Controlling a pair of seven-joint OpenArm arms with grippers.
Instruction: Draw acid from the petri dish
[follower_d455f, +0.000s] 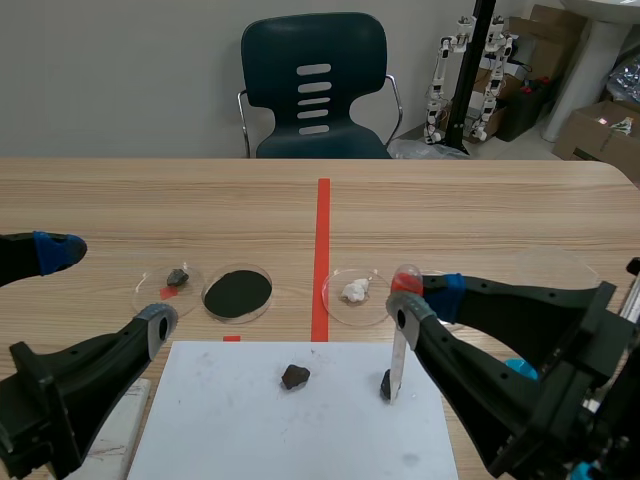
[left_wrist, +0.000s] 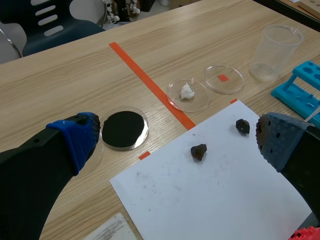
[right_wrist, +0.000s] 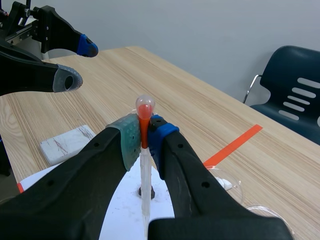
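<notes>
A petri dish of black liquid (follower_d455f: 238, 293) (left_wrist: 124, 129) sits on the wooden table, just beyond the white paper (follower_d455f: 250, 420) (left_wrist: 215, 195). My right gripper (follower_d455f: 422, 298) (right_wrist: 144, 142) is shut on an upright pipette (follower_d455f: 398, 355) (right_wrist: 145, 175), gripping just below its red bulb. The pipette's tip hangs over the paper's right part, beside a small dark rock (follower_d455f: 386, 383), well right of the black dish. My left gripper (follower_d455f: 105, 288) (left_wrist: 177, 139) is open and holds nothing, low at the left, near the black dish.
A dish with a dark rock (follower_d455f: 172, 283) lies left of the black dish; a dish with a white lump (follower_d455f: 357, 293) (left_wrist: 187, 94) lies right of the tape line. On the paper is a second rock (follower_d455f: 295, 377) (left_wrist: 198, 151). Farther right stand a clear beaker (left_wrist: 275, 50) and a blue rack (left_wrist: 300, 90).
</notes>
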